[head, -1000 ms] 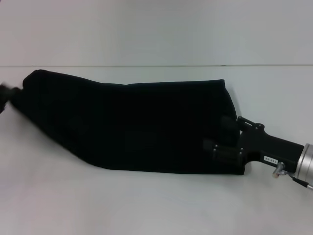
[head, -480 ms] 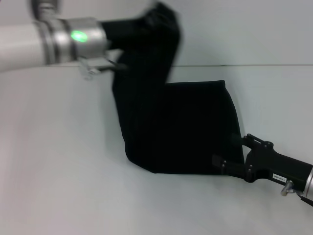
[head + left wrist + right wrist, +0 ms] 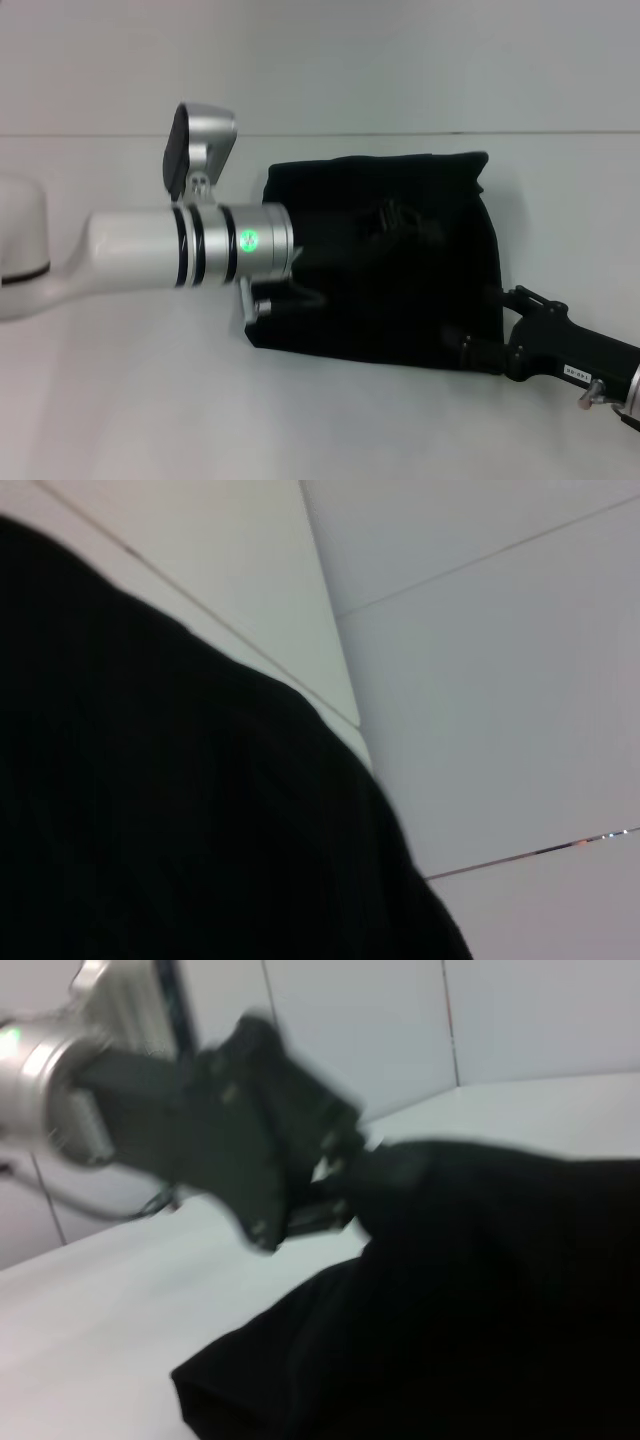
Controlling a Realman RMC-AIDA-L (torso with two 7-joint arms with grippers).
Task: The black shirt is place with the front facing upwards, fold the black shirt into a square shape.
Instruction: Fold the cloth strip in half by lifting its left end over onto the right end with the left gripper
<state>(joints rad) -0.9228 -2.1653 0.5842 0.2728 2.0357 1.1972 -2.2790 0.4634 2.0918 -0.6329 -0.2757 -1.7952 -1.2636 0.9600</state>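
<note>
Over the left half of the table [image 3: 120, 400], my left arm reached across toward the middle, and the left gripper [image 3: 400, 222] sat on top of the black shirt [image 3: 420, 300]. From the right wrist view its fingers [image 3: 330, 1195] looked pinched together on a fold of cloth, so I read it as clamped on the shirt's carried-over edge, though the motion blur left some doubt.

Centre to right, the black shirt lay as a roughly square bundle on the table, doubled over, far edge close to the table's back line, no lettering showing.

At the near right corner of the bundle, the right gripper [image 3: 480, 352] lay low against the shirt's edge. It was open, not gripping cloth.

Risks as I judged them:
- Left side: if the left gripper let go while lifted off the bundle, the top layer could slump back and leave an uneven edge.
- Middle: a pull-away with cloth snagged in the fingers would drag the fold open.
- Right side: if the right gripper withdrew while snagged on cloth, it could tug the near right corner out and skew the square.
</note>
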